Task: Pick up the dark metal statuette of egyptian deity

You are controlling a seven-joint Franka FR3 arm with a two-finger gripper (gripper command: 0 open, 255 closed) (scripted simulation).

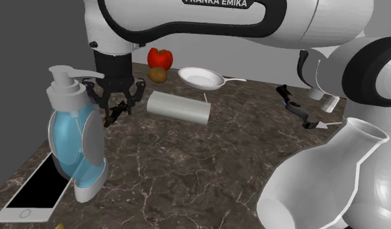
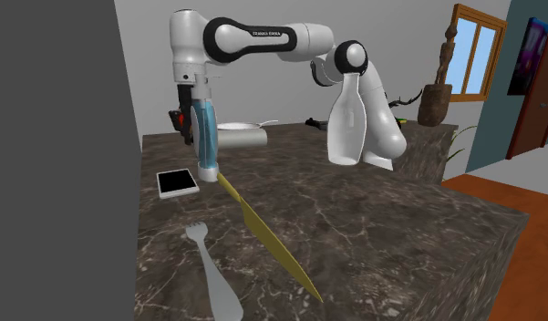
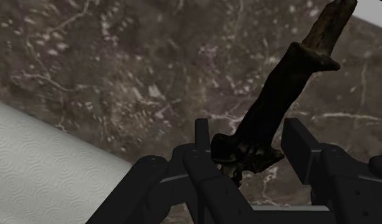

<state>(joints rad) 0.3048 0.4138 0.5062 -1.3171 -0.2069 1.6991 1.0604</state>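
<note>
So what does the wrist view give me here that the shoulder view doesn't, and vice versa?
The wrist view adds the close-up: the dark statuette lies on the marble counter, its lower end between the open gripper, with a gap beside one finger. The shoulder view adds the surroundings: blue soap dispenser, phone, white pan, red pepper, white vase. Both share the gripper low over the statuette and the white roll beside it.
</note>
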